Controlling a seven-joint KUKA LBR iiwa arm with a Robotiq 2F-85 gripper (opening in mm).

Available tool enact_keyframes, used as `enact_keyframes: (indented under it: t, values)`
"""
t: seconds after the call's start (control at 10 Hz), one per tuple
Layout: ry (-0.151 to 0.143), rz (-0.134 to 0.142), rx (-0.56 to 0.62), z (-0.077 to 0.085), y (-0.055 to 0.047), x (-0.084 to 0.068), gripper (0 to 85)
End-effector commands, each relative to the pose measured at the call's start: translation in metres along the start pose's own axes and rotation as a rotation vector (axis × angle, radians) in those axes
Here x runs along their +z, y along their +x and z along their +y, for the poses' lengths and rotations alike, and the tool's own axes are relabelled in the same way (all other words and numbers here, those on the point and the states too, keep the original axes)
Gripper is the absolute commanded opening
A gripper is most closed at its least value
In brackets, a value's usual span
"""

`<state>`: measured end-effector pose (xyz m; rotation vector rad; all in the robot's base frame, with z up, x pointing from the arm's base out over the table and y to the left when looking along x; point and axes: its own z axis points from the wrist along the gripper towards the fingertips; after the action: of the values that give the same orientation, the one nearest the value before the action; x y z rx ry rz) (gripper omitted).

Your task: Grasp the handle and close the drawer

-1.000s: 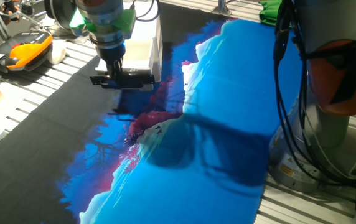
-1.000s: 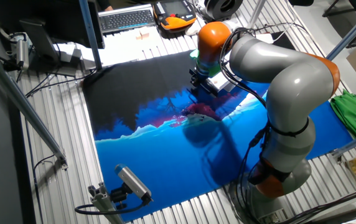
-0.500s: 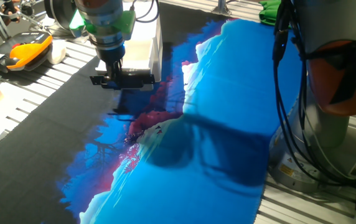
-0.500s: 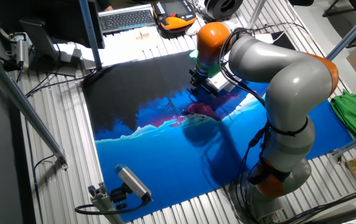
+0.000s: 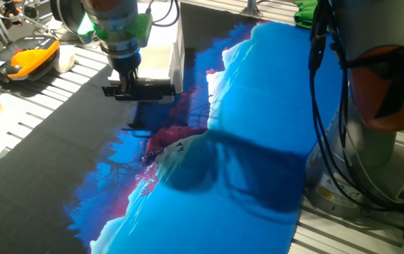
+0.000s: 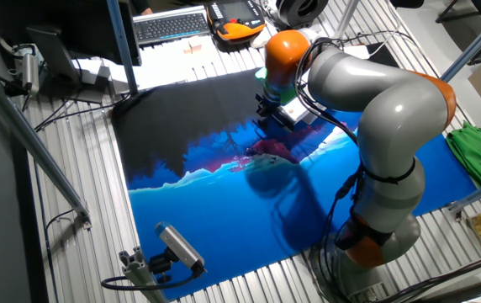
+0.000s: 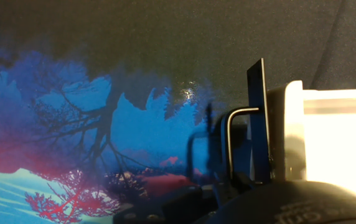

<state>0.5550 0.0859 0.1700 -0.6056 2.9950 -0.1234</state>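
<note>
The drawer (image 5: 157, 61) is a small white tray standing out of a white cabinet (image 5: 179, 41) at the far left of the mat. Its handle (image 5: 138, 90) is a black horizontal bar across the front. My gripper (image 5: 133, 83) comes down from above with its fingers close together on the middle of the bar. In the other fixed view the gripper (image 6: 266, 109) sits right at the drawer (image 6: 294, 108). In the hand view the handle (image 7: 228, 144) and black front edge stand before the white drawer (image 7: 285, 134), running into my dark gripper (image 7: 235, 188) at the bottom.
A blue, red and black printed mat (image 5: 258, 148) covers the table. An orange-black device (image 5: 30, 58) lies at the far left, with a keyboard (image 6: 170, 25) beyond it. The arm's base (image 5: 385, 134) and cables stand at the right. A green cloth (image 6: 476, 148) lies at the side.
</note>
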Motion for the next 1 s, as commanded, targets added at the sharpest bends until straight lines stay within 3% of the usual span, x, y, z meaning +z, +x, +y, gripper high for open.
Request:
enact_keyframes:
  t: [0.0,0.3,0.4,0.9]
  values:
    - [0.000,0.001,0.000,0.0000,-0.0001,-0.0001,17.0]
    - [-0.009,0.017,-0.025,-0.0019,-0.0008,-0.0004,17.0]
    - [-0.016,0.024,-0.039,-0.0028,-0.0010,-0.0005,0.0]
    - [-0.017,0.032,-0.049,-0.0044,-0.0015,-0.0012,0.0]
